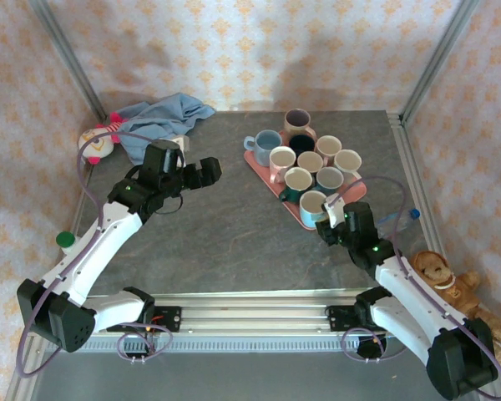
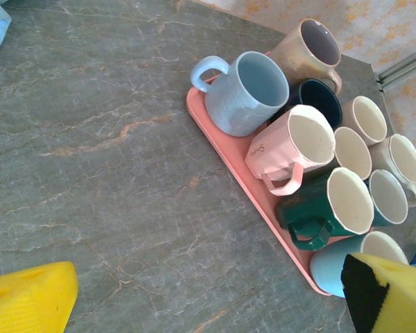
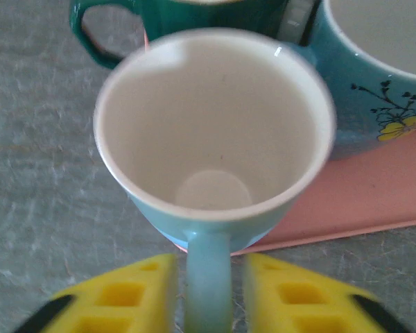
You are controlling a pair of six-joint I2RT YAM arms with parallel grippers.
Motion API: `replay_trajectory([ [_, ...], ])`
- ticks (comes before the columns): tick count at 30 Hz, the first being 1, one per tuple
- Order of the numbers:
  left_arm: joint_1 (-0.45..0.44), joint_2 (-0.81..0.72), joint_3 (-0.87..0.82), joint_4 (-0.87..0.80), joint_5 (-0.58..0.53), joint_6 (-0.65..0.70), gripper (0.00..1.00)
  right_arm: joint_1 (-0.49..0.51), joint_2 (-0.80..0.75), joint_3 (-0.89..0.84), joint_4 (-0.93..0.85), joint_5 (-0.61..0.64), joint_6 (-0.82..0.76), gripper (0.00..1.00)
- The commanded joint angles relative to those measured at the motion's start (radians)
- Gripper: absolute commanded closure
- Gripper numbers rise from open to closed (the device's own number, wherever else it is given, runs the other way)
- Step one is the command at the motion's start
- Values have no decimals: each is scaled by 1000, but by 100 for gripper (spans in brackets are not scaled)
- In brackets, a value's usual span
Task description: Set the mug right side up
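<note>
A light blue mug [image 1: 313, 203] stands upright, mouth up, on the near corner of the pink tray [image 1: 257, 160]. In the right wrist view the mug [image 3: 215, 125] shows its white inside, and its handle points at me. My right gripper [image 3: 208, 270] straddles that handle with a thin gap on each side, open. In the top view the right gripper [image 1: 336, 219] sits just on the near side of the mug. My left gripper [image 1: 207, 171] hovers left of the tray, open wide with nothing between its fingers [image 2: 35, 295]. The same mug [image 2: 333, 267] shows at the tray's [image 2: 222, 149] near end.
Several other upright mugs crowd the tray, among them a dark green one [image 3: 194, 14] and a teal flowered one [image 3: 381, 76] right behind the light blue mug. A blue cloth [image 1: 163, 117] and plush toy [image 1: 98, 140] lie far left. A monkey plush [image 1: 442, 276] sits at right.
</note>
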Motion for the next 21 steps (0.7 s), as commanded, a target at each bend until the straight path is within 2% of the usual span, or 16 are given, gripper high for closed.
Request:
replay_trajectory([
  [1,9,-18,-12,-2,-43,12,1,-2,-48,12,49,29,35,54],
  [7,8,-18,10,-22,-87,46,0,-2,-144,95,-79,81,54,45],
  [12,9,-16,40,-39,-180,122,0,-4,-152,242,-162,210,149,22],
  [14,10,-3,47,-38,-264,162,0,-6,-108,311,-161,264,176,16],
  [16,15,9,44,-31,-350,212,0,-28,-33,384,-160,272,187,0],
  [19,29,17,-18,59,-466,328,0,-117,98,486,-158,223,252,0],
  [21,62,17,-62,114,-503,338,0,-194,168,514,-108,180,299,0],
])
